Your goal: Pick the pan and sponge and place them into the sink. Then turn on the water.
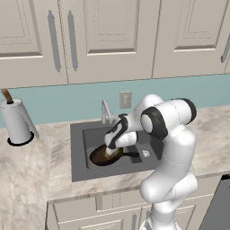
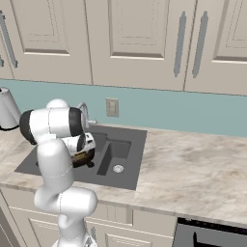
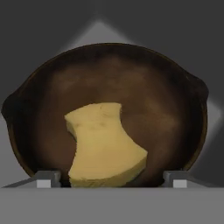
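Where sink (image 1: 81, 152) dips: one pan (image 3: 166, 105), one sponge (image 3: 105, 144)

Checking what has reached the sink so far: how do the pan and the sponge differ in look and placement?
The pan is round, dark brown and wide; the sponge is a small pale-yellow block with curved-in sides. The pan lies in the large basin of the sink; the sponge lies inside the pan. The open gripper brackets the sponge, not the pan. Both are already in the sink.

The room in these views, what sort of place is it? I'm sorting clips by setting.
A simulated home kitchen, most likely: a double-basin sink with a faucet set in a marble-look counter, and panelled wall cabinets above a pale blue backsplash.
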Motion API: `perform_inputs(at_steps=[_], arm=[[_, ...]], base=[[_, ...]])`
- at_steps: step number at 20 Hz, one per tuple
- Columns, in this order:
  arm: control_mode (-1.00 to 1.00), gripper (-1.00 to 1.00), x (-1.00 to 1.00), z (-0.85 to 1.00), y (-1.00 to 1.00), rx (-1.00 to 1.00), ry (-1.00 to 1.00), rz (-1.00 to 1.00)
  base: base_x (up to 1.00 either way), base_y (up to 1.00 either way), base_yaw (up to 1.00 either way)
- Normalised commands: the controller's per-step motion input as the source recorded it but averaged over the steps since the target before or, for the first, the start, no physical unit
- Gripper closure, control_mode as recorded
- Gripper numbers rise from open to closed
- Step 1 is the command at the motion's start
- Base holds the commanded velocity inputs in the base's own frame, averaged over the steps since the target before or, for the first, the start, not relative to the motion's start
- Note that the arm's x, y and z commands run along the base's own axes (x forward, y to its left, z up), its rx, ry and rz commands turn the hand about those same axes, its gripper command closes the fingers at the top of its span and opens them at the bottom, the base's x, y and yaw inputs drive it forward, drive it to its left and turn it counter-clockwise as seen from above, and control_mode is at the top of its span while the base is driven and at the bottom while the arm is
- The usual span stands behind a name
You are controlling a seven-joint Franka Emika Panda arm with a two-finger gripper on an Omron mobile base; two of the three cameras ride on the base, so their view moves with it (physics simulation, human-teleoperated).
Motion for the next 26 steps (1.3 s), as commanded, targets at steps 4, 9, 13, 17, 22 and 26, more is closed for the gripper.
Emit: perform_inputs(at_steps=[4, 9, 13, 17, 22, 26], arm=[[-1.00, -1.00, 0.00, 0.41, -0.03, 0.09, 0.00, 0.00], [-1.00, -1.00, -0.02, 0.66, -0.05, 0.12, -0.01, -0.01], [-1.00, -1.00, -0.19, 0.72, -0.37, 0.18, 0.05, -0.21], [-1.00, -1.00, -0.16, 0.45, -0.47, 0.17, 0.26, -0.47], [-1.00, -1.00, 0.00, 0.80, -0.44, 0.21, 0.43, -0.46], [-1.00, -1.00, 0.03, 1.00, -0.12, 0.24, 0.43, -0.33]], base=[[0.00, 0.00, 0.00], [0.00, 0.00, 0.00], [0.00, 0.00, 0.00], [0.00, 0.00, 0.00], [0.00, 0.00, 0.00], [0.00, 0.00, 0.00]])
